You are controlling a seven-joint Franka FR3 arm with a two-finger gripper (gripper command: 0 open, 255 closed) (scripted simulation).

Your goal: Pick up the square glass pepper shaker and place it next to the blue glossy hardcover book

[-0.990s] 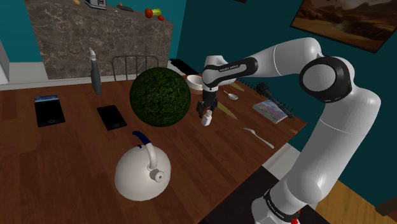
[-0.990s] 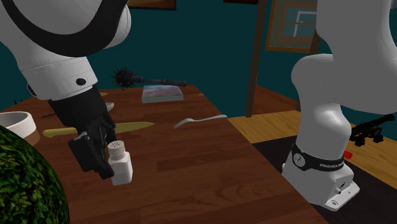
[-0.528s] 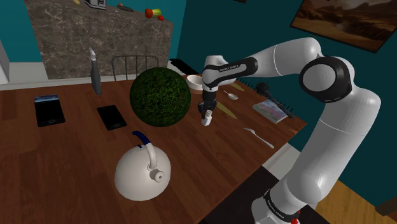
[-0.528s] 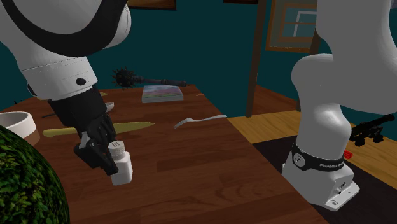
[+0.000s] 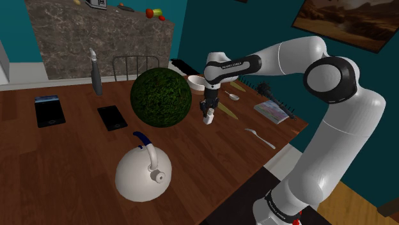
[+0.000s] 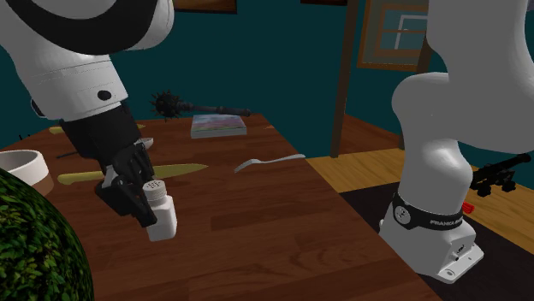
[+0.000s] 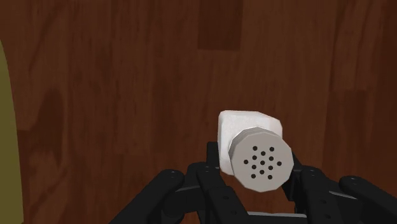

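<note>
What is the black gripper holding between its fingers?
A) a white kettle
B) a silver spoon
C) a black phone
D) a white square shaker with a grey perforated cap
D: the gripper clasps the white shaker from both sides, and the shaker's grey holed cap faces the wrist view.

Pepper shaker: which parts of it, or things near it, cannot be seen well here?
- Pepper shaker base: wrist view, hidden under its own cap.
- Its far side: second exterior view, covered by the gripper.
- Green ball: second exterior view, cut by the left edge.
</note>
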